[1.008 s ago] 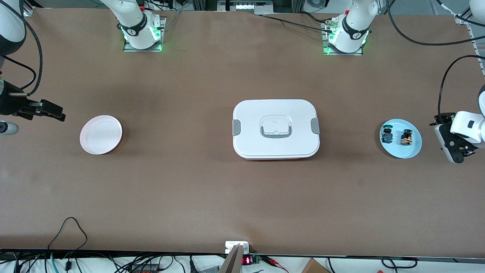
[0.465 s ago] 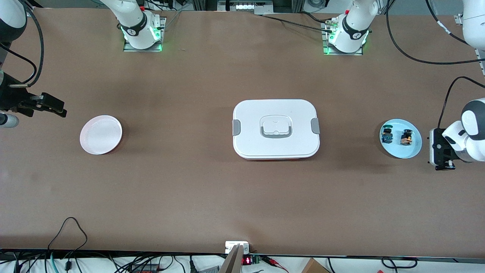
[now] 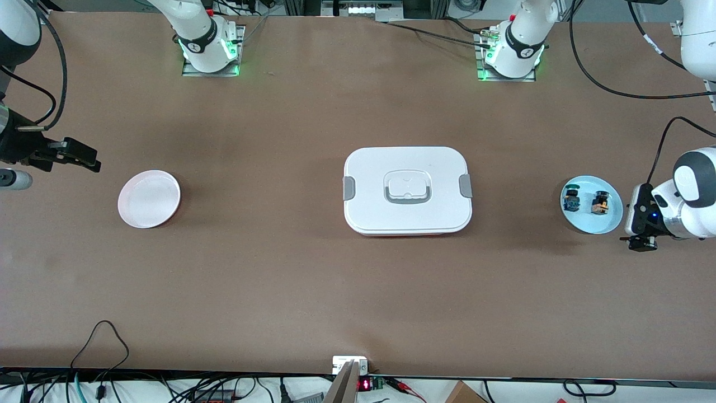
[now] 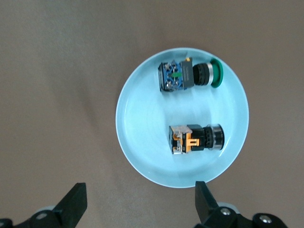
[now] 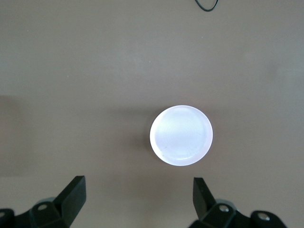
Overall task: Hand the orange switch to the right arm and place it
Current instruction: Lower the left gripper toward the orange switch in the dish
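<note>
Front view: orange switch [image 3: 600, 202] lies in blue plate [image 3: 612, 223] at left arm's end of worktop [image 3: 358, 280], beside blue-green switch [image 3: 571, 200]. Left gripper [image 3: 642, 242] hangs just beside plate. Right gripper [image 3: 84, 162] waits near pink plate [image 3: 149, 198].

Left wrist view: fingers [image 4: 73, 204] wide apart, empty; orange switch on its side. Best move: centre over orange body, straddle it, avoid neighbour.

Right wrist view: fingers [image 5: 72, 192] spread, empty, pink plate below.

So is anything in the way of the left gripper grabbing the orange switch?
Nothing visible blocks it. The orange switch lies uncovered on the blue plate, apart from the blue switch beside it. The open left gripper hangs over the table beside the plate.
</note>
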